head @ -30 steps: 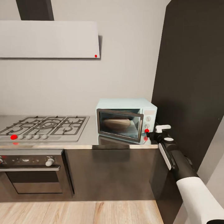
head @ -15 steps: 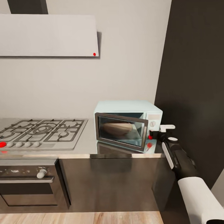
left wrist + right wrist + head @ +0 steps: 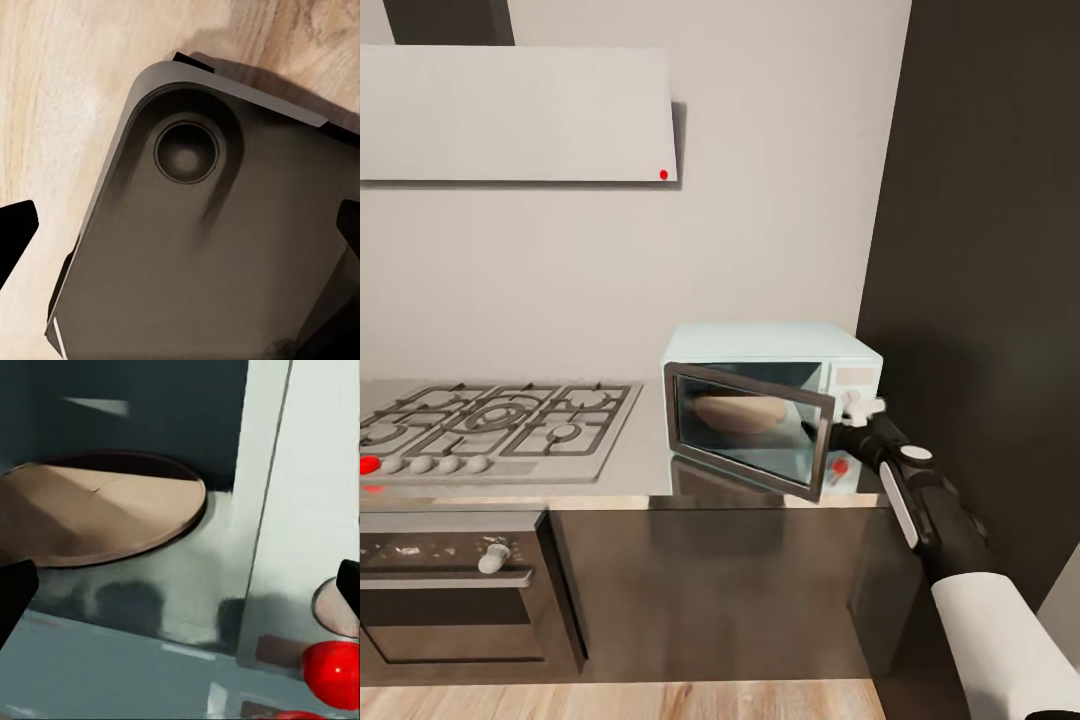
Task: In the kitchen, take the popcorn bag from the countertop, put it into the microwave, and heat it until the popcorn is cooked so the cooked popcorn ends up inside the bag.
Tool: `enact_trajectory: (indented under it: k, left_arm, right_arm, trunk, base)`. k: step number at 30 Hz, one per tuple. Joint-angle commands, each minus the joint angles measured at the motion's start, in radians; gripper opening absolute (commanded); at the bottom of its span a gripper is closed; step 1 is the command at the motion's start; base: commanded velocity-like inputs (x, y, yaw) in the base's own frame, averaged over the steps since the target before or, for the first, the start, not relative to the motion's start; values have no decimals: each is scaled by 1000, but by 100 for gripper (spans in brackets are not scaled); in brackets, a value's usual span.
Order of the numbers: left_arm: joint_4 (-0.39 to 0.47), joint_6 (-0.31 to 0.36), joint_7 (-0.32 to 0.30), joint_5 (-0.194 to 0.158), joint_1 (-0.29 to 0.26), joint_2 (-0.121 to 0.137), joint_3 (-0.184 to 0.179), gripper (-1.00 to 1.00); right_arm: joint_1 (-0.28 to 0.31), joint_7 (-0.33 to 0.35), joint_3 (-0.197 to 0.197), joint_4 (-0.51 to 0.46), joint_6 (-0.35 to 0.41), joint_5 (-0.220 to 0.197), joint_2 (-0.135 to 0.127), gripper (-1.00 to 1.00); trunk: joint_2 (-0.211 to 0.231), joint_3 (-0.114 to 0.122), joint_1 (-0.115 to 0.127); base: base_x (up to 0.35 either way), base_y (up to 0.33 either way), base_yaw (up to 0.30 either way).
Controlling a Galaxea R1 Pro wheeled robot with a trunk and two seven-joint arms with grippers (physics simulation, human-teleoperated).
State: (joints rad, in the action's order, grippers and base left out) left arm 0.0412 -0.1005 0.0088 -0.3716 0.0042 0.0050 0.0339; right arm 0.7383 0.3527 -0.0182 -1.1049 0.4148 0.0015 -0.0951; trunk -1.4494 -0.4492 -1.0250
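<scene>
Steel counter (image 3: 630,470) runs along the wall, carrying a gas hob (image 3: 490,425) at one end and the mint-blue microwave (image 3: 770,395) at the other, hard against a tall dark cabinet panel (image 3: 980,300). A built-in oven (image 3: 460,580) sits under the hob, and a pale extractor hood (image 3: 515,115) hangs above it. The microwave's glass door (image 3: 745,428) stands partly ajar, swung out over the counter's front edge, leaving a narrow opening on the knob-panel side. Inside the cavity lies the tan round turntable plate, flat on the floor of the chamber, well back from the door sill. The right pincer (image 3: 830,432) reaches into that gap by the door's free edge, just beside a red button (image 3: 334,673); its dark fingertips (image 3: 15,592) sit wide apart, holding nothing. The left pincer (image 3: 180,247) hangs over the robot's dark base (image 3: 202,247) and wood floor (image 3: 67,90), fingers also spread.
</scene>
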Motion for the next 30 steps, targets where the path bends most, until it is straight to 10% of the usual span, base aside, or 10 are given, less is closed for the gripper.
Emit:
enact_trajectory:
  k: [1,10,30]
  left_arm:
    - [2,-1,1,-1,0,0,2,100]
    - [2,-1,0,2,0,0,1,100]
    - [3,-1,2,3,0,-7,6,100]
  right_arm:
    - [-9,40,-3,-6,6,1,-3,100]
    - [-22,145,-4,-10,19,3,-59,100]
    - [-22,211,-2,-10,31,-1,-52,100]
  trunk:
    - [-1,-1,0]
    - [-1,-1,0]
    - [-1,-1,0]
  base:
    - [0,0,0]
    - [-5,4,0]
    - [-239,189,0]
